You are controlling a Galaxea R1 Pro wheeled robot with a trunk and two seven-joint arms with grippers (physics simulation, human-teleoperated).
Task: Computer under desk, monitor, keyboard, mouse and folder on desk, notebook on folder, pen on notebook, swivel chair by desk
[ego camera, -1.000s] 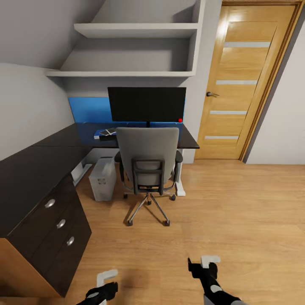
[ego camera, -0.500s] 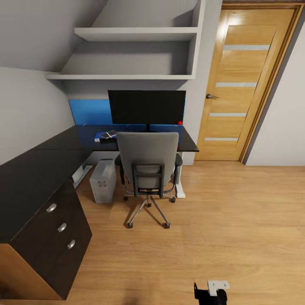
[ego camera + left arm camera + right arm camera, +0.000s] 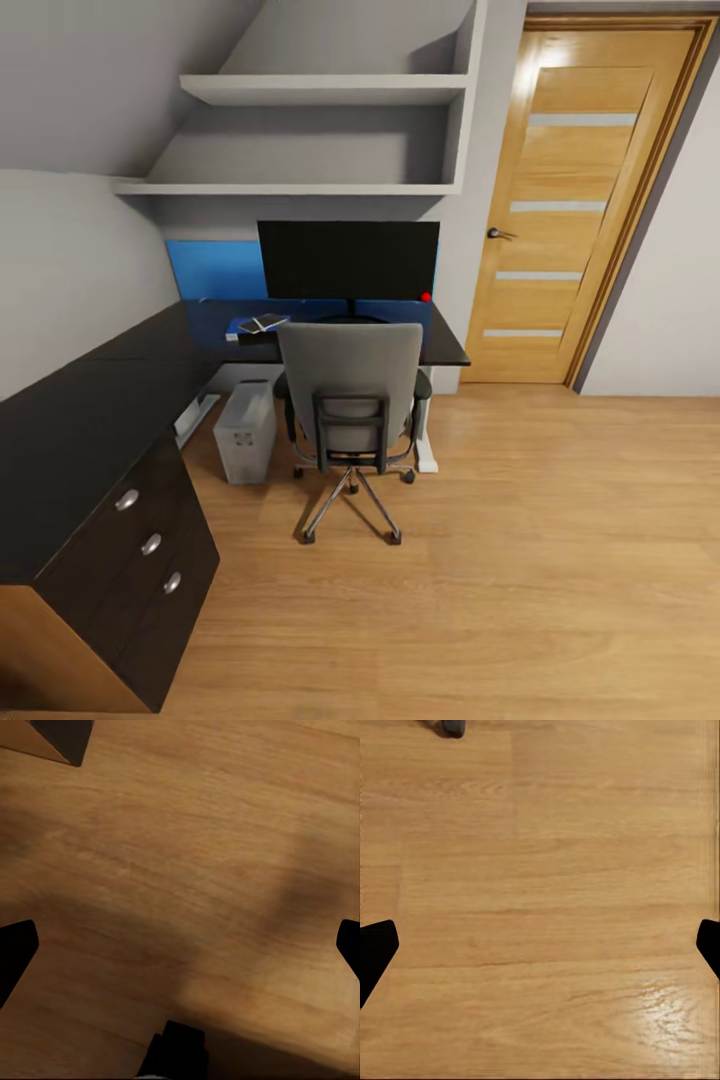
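Chair first: the swivel chair sits mid-frame, backrest toward us, tucked against the bench, hiding its seat and any folder there. We see the monitor above it and the computer left of it, under the bench. Both wrist views look down on floor, left jaws and right jaws spread, empty. Open floor lies right of the chair; neither arm looks clearly nearer.

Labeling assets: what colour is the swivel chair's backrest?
Grey, with a black frame, on the swivel chair; head view shows it best.
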